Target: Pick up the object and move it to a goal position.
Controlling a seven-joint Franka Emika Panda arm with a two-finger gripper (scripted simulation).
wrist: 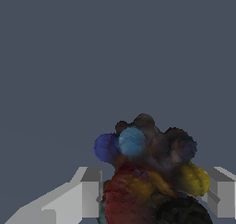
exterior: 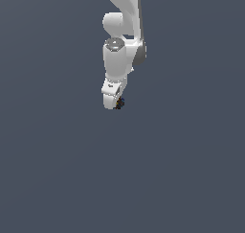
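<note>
The object [exterior: 120, 103] is a tiny dark lump with coloured flecks at the tip of my white gripper [exterior: 116, 103], near the middle of the exterior view. In the wrist view the object [wrist: 147, 172] fills the space between my two grey fingers [wrist: 87, 191], showing blue, red and yellow bumps and a black part. My gripper [wrist: 154, 193] is shut on it, both fingers pressed against its sides. The exterior view shows no shadow or support under the gripper, so I cannot tell how high it hangs.
A plain dark grey-blue surface fills both views. The white arm [exterior: 122, 16] comes down from the top of the exterior view.
</note>
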